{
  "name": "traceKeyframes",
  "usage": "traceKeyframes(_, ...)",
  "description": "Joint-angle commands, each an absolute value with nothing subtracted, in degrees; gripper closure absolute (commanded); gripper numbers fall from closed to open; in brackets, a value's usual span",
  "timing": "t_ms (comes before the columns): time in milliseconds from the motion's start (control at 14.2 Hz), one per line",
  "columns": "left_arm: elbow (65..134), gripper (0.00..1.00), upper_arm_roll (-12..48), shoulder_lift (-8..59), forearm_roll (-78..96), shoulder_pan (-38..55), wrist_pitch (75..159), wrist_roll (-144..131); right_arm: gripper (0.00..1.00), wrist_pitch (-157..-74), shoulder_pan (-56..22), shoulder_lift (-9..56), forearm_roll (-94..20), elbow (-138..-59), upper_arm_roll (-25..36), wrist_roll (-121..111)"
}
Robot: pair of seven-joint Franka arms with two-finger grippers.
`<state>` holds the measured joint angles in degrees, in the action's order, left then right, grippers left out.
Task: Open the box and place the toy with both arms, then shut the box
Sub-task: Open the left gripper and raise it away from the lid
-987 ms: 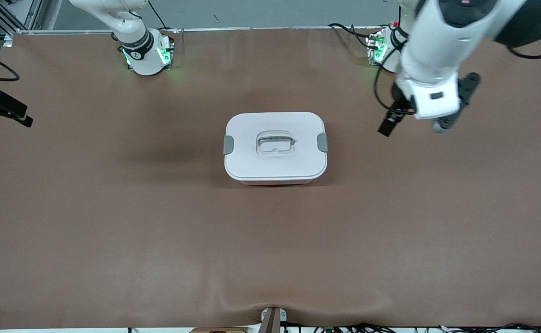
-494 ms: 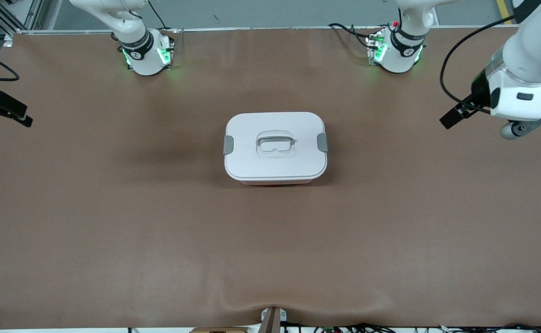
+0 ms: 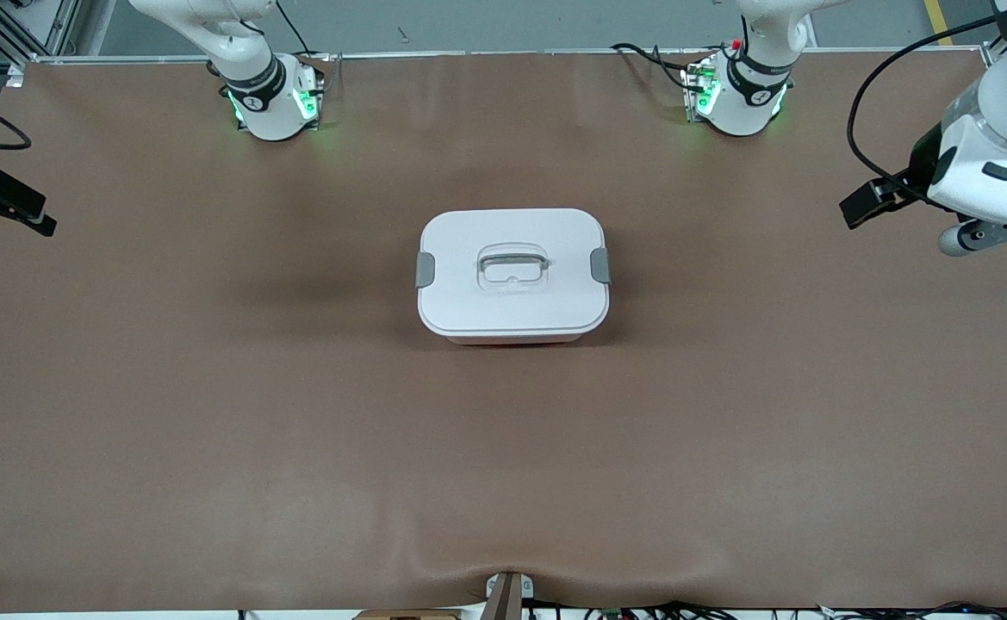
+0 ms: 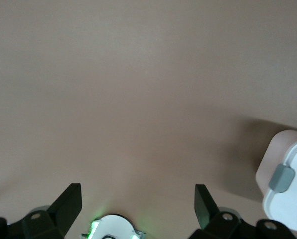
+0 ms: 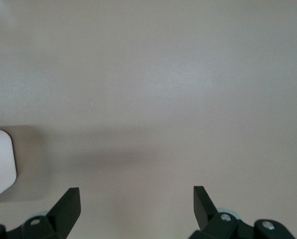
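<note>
Front view: one box [image 3: 512,274], lid shut, well apart from two grippers, left gripper [image 4: 137,199] and right gripper [image 5: 136,199], both spread wide, seemingly empty.

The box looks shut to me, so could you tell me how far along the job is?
Apparently finished: the box sits mid-table with its white lid on and both grey latches down. No toy shows anywhere outside it. Nothing is in hand: the left claw and right claw are open and empty, each over bare table at its own end.
</note>
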<state>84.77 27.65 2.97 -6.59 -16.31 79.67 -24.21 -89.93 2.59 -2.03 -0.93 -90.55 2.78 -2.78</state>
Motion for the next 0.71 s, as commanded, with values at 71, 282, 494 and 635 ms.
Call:
traceKeyframes(71, 85.78, 0.0, 23.58, 0.44, -6.06, -14.52, 79.81, -15.41, 0.0, -88.77, 2.46, -2.64, -0.97, -90.35, 2.81, -2.11)
traceKeyframes(282, 86.04, 0.0, 9.7, -0.35, -5.89, -2.49, 79.8, -9.76, 0.0, -88.77, 2.29, -2.64, -0.97, -90.26, 2.72, -2.02)
traceKeyframes(494, 86.39, 0.0, 1.61, -1.05, -5.54, 5.07, 79.54, -9.58, 0.0, -88.86, 2.29, -2.64, -0.97, -90.18, 2.64, -2.2)
traceKeyframes(635, 86.66, 0.0, 0.35, -1.75, -4.4, 5.63, 79.8, -8.53, 0.0, -88.86, 2.2, -2.64, -1.05, -89.74, 2.64, -2.02)
